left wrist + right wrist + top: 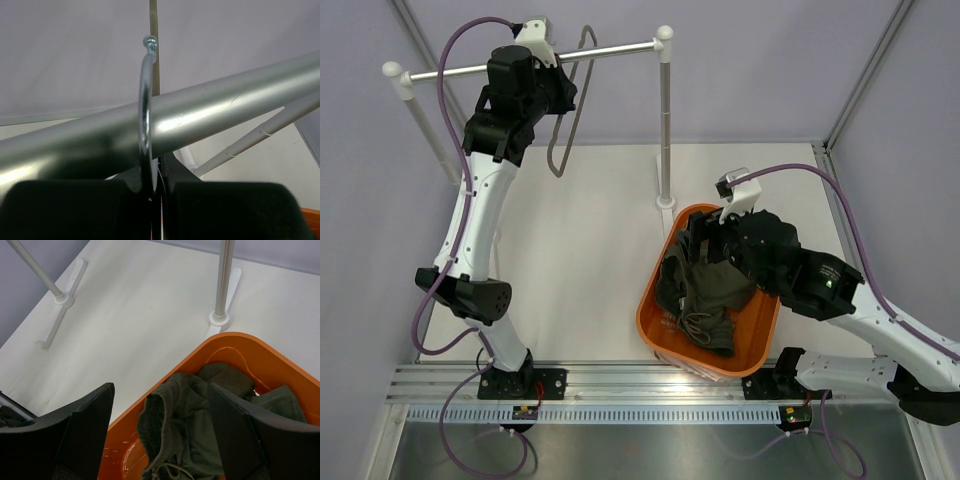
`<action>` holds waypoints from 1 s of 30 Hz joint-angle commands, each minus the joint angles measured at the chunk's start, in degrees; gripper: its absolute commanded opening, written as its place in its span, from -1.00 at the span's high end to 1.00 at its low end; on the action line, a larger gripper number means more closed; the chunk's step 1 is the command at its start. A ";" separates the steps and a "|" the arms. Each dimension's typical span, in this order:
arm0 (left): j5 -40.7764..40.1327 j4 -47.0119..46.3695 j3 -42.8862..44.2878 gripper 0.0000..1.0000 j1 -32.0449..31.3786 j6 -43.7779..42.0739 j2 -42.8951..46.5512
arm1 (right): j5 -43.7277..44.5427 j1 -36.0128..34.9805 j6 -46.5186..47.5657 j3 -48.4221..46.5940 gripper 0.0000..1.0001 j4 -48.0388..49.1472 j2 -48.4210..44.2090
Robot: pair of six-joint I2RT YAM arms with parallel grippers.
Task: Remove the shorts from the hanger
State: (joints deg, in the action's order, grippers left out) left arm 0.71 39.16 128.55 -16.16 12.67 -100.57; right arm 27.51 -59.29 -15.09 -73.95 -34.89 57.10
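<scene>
In the orange basket (705, 368) lie the shorts (705, 290), free of the bare hanger (558, 166), so the right gripper (161, 390) hangs wide open above them, while the left gripper (157, 192) pinches the hanger's hook (145, 115), apparently steadying it on the rail (610, 50).

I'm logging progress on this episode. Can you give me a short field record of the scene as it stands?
shorts: heaped inside the orange basket
hanger: bare, its hook over the silver rail
left gripper: up at the rail, closed on the base of the hanger's hook
right gripper: open above the basket and shorts, holding nothing
task state: shorts appear to be off the hanger
</scene>
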 commanded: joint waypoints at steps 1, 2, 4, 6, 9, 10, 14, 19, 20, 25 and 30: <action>-3.17 -4.00 1.80 1.00 0.34 0.34 0.11 | 1.06 0.40 0.94 -0.31 -0.66 2.38 0.38; -3.69 -4.09 1.44 1.00 0.34 0.34 0.46 | 1.06 0.40 0.94 -0.31 -0.66 2.38 0.38; -4.31 -4.26 0.48 0.99 0.34 0.25 0.90 | 0.79 0.40 0.85 -0.31 -0.66 2.29 0.47; -4.40 -4.44 -0.76 0.97 0.34 0.25 1.52 | 0.62 0.40 0.68 -0.31 -0.66 2.29 0.55; -4.31 -4.88 -2.16 0.94 0.34 0.17 2.40 | 0.36 0.40 0.42 -0.31 -0.66 2.29 0.73; -4.40 -4.97 -2.43 0.92 0.34 0.08 2.57 | 0.27 0.40 0.33 -0.23 -0.66 2.29 0.90; -4.40 -4.88 -3.48 0.90 0.34 -0.10 3.02 | -0.08 0.31 0.06 -0.14 -0.66 2.46 1.08; -4.31 -5.67 -5.42 0.83 0.34 -0.01 3.98 | -0.35 0.40 -0.20 -0.14 -0.66 2.11 1.17; -4.23 -5.58 -5.50 0.78 0.34 -0.10 4.07 | -0.35 0.40 -0.29 -0.14 -0.66 2.11 1.17; -4.40 -6.11 -6.47 0.64 0.34 -0.27 4.95 | -0.44 0.31 -0.46 -0.05 -0.65 1.94 1.26; -4.67 -6.64 -7.53 0.50 0.34 -0.71 6.44 | -0.61 0.40 -0.64 -0.05 -0.65 1.94 1.61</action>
State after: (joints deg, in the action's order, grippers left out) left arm -2.74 36.34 121.23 -16.16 12.36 -97.21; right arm 27.29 -59.29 -15.27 -73.87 -34.81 58.24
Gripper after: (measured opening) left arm 0.237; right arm 0.829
